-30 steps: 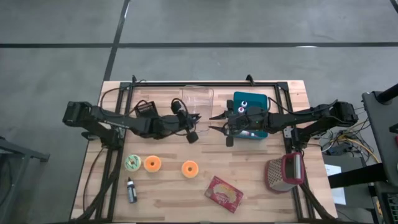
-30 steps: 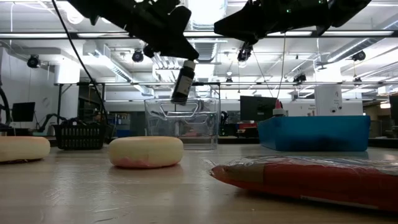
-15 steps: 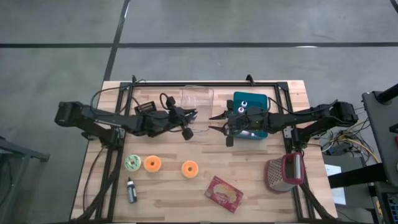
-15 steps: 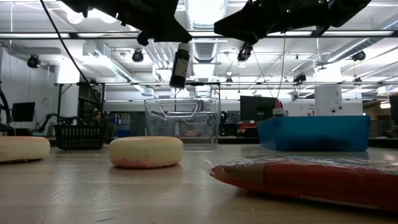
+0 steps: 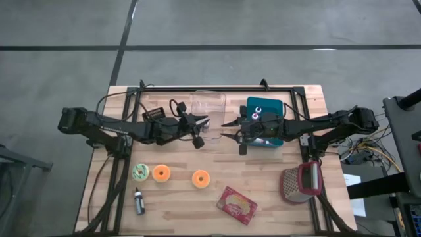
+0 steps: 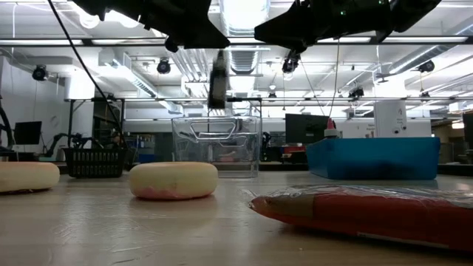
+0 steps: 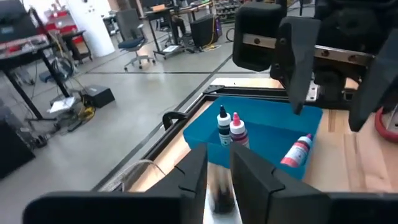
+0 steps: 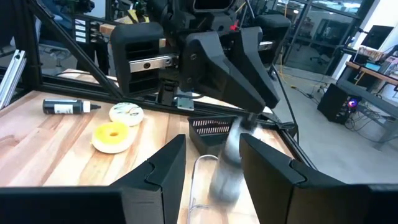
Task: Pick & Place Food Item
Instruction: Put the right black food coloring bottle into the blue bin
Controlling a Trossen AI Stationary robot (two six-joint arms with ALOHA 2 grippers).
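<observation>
My left gripper point(image 5: 197, 135) has just let go of a dark bottle point(image 6: 217, 81), high above the table by the near side of a clear plastic container point(image 5: 209, 108). The bottle shows blurred in the low, left wrist point(image 7: 217, 193) and right wrist point(image 8: 231, 158) views. My right gripper point(image 5: 228, 130) is open and empty, level with the left one, just left of the blue bin point(image 5: 266, 128). Three round donuts point(image 5: 161, 173) and a red packet point(image 5: 237, 205) lie on the near part of the table. My left gripper no longer holds the dark bottle between its two fingers, which slant down from the table's left. The bottle is falling upright below the fingers, clear of the table and the container. It is blurred.
A second small dark bottle point(image 5: 138, 201) lies near the front left edge. A red-handled grater point(image 5: 301, 181) stands at the right. The blue bin holds several small bottles point(image 7: 230, 127). A dark basket point(image 5: 153, 113) sits behind the left arm.
My left gripper has risen and drawn a little toward the table's left and far side with the bottle, then held still. The bottle has gone from tilted to upright below the fingers and now shows blurred. My right gripper has kept still.
</observation>
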